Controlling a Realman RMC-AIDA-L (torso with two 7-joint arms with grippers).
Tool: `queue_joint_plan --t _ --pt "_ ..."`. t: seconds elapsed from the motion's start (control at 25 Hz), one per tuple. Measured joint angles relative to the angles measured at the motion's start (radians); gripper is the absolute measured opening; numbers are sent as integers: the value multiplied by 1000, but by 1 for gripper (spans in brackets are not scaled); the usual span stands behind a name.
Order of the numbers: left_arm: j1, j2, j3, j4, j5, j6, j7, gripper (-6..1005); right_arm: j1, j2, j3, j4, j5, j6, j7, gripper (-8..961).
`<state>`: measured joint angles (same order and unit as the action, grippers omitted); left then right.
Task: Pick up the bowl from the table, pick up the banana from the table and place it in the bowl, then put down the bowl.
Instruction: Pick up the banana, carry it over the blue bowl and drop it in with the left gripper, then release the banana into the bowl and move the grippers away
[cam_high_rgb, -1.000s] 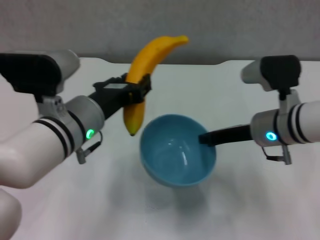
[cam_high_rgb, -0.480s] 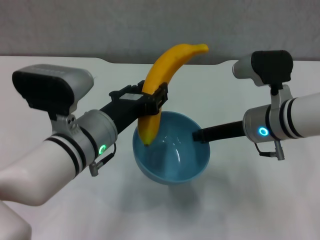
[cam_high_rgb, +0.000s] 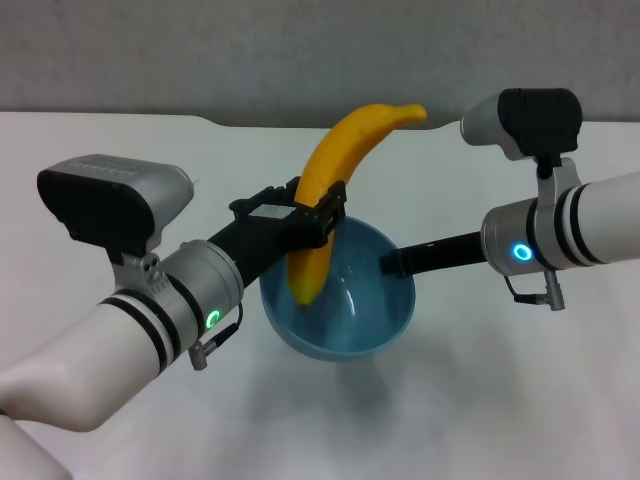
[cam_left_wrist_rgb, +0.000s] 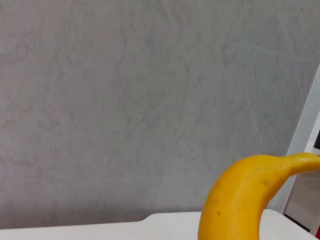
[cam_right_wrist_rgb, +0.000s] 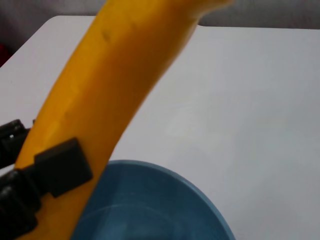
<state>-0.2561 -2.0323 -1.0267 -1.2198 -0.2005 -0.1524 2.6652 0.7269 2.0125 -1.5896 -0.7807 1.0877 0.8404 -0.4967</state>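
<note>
My right gripper (cam_high_rgb: 390, 264) is shut on the right rim of the light-blue bowl (cam_high_rgb: 355, 320) and holds it above the white table (cam_high_rgb: 480, 400). My left gripper (cam_high_rgb: 312, 217) is shut on the yellow banana (cam_high_rgb: 340, 160), which stands nearly upright with its lower end inside the bowl and its stem pointing up and right. The banana also shows in the left wrist view (cam_left_wrist_rgb: 240, 200). In the right wrist view the banana (cam_right_wrist_rgb: 120, 80) crosses over the bowl's rim (cam_right_wrist_rgb: 165, 180), with the left gripper's black fingers (cam_right_wrist_rgb: 62, 165) clamped on it.
A grey wall (cam_high_rgb: 300, 50) stands behind the table's far edge, which has a shallow notch (cam_high_rgb: 280, 122). The bowl's shadow (cam_high_rgb: 330, 400) falls on the table below it.
The left gripper has carried the banana to the right and down, from beside the bowl's left rim to over it, and its lower end now dips into the bowl. The bowl has shifted slightly.
</note>
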Motion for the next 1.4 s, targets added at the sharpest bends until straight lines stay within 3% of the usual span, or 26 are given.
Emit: queue_joint_plan --t 0.68,0.8,0.88,1.2,1.4 --pt "-16 1 3 57 2 -44 -28 665 -1 -1 7 3 -10 0 0 158" --pt "-9 1 -9 54 0 -46 -36 799 -2 -2 7 14 -11 0 1 161" --pt "3 4 -37 50 0 -63 -59 889 -3 -3 9 25 -17 -2 2 163" --pt "54 7 -153 68 25 -191 -72 903 0 -7 43 56 -82 16 3 170" --pt "79 4 -233 169 119 -325 -67 902 65 -10 119 106 -237 51 34 174"
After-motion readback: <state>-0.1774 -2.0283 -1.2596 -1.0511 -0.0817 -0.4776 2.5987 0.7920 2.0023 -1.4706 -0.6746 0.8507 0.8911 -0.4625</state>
